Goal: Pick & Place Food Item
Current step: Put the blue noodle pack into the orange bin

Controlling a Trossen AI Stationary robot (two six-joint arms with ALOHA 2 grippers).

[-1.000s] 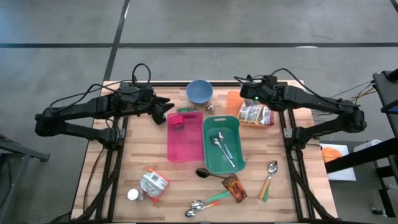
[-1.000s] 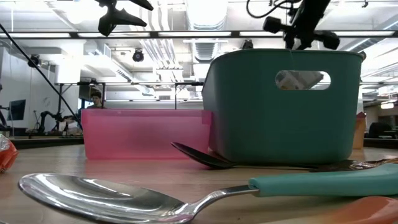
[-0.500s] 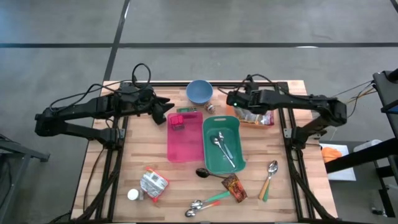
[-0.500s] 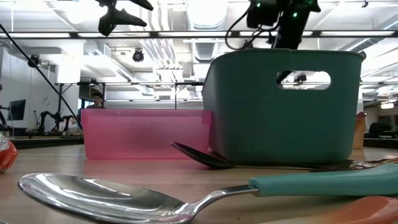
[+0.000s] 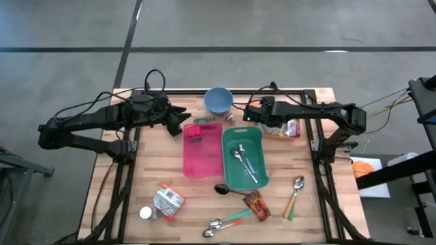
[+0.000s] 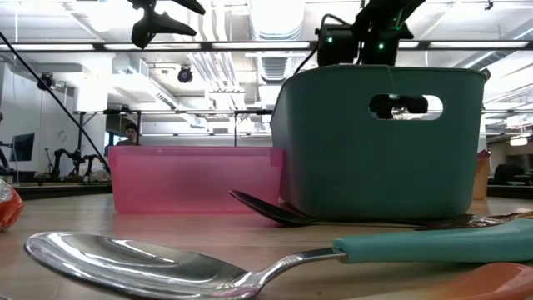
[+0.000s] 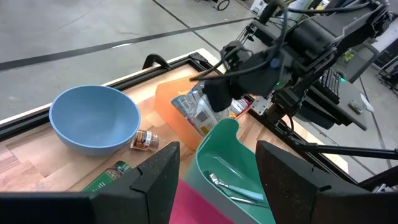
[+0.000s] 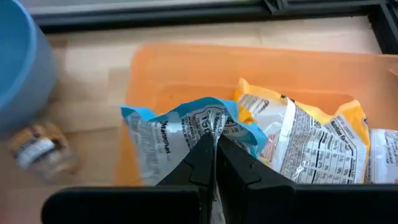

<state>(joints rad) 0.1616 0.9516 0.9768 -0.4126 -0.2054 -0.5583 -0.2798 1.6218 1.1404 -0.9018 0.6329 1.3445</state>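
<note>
My table (image 5: 150, 177) sits mid-job, a teal bin (image 5: 242, 158) near its centre as my landmark. Just behind the teal bin's right corner sits the orange tray (image 8: 249, 68), already holding two snack packets, so part of the sorting looks done. Food is still loose in front of the teal bin: a silver pouch (image 5: 167, 201) well off to the front-left and a brown packet (image 5: 257, 205) just before it, among scattered spoons. I judge those are what remains.

Beside the teal bin on its left lies the pink tray (image 5: 201, 150), with a small red item in its far end. A blue bowl (image 5: 219, 100) stands behind both bins, a little jar (image 7: 143, 139) next to it.

My right gripper (image 5: 253, 113) hangs over the orange tray, just behind the teal bin's far edge, fingers pressed together; the wrist view shows their tips at the top edge of the blue-and-white packet (image 8: 180, 134), though I cannot tell if they pinch it or merely meet above it. My left gripper (image 5: 185, 122) waits over the pink tray's far left corner, jaws parted and holding nothing.

The blue-and-white packet is crinkled foil, propped against the yellow-edged packet (image 8: 298, 140) beside it, print facing up.
</note>
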